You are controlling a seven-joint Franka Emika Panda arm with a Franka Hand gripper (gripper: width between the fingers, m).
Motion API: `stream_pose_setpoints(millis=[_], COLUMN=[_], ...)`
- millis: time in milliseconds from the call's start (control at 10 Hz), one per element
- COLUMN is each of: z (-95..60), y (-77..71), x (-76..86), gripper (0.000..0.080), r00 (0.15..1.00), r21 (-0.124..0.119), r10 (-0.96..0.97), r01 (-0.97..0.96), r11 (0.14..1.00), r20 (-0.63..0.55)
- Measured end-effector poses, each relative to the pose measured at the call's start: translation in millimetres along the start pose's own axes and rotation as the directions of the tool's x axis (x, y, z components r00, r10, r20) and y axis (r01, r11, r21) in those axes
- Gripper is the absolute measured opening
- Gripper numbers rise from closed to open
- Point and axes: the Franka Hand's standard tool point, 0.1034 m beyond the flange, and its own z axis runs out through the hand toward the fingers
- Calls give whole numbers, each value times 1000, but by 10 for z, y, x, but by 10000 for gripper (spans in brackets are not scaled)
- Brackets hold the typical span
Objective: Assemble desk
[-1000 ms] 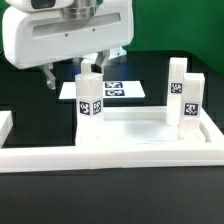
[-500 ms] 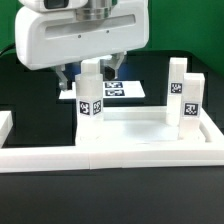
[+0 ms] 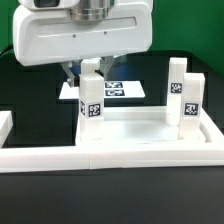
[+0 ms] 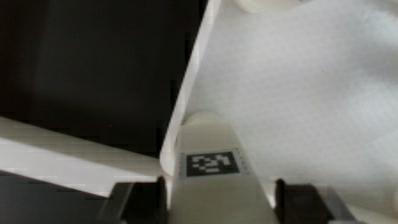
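The white rimmed tabletop (image 3: 135,128) lies on the black table. A white tagged leg block (image 3: 92,102) stands upright at its corner on the exterior view's left. My gripper (image 3: 90,72) is straight above it, shut on the block's upper part with a dark finger on each side. In the wrist view the leg (image 4: 214,160) runs between the two fingers (image 4: 139,205), which touch its sides, with the gripper (image 4: 214,208) centred on it and the tabletop (image 4: 302,90) beyond. Two more legs (image 3: 178,85) (image 3: 190,100) stand upright at the exterior view's right.
The long white border rail (image 3: 110,158) runs along the front, with a short white piece (image 3: 5,122) at the exterior view's left. The marker board (image 3: 122,90) lies flat behind the tabletop. The arm's large white body (image 3: 85,35) hides the back of the scene.
My gripper has moved toward the exterior view's right and squared up over the leg. The leg has turned, so its tag now faces the camera, and has shifted slightly right.
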Motion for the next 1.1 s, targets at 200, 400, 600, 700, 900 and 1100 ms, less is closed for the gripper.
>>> stream_pose_setpoints(millis=[200,400,600,700,900,1100], z=[2,7,12,10,13,17], y=[0,64,39,16,-99,-176], x=[-1,38,47,81,152,192], gripper=[287,287,287,287,287,287], r00=[987,940,828,750,496,313], r21=[0,-15,4,20,73,96], r10=[160,332,549,649,857,940], r01=[-160,-334,-553,-652,-858,-940], r11=[987,943,833,758,509,327], r20=[0,-73,-111,-131,-142,-132])
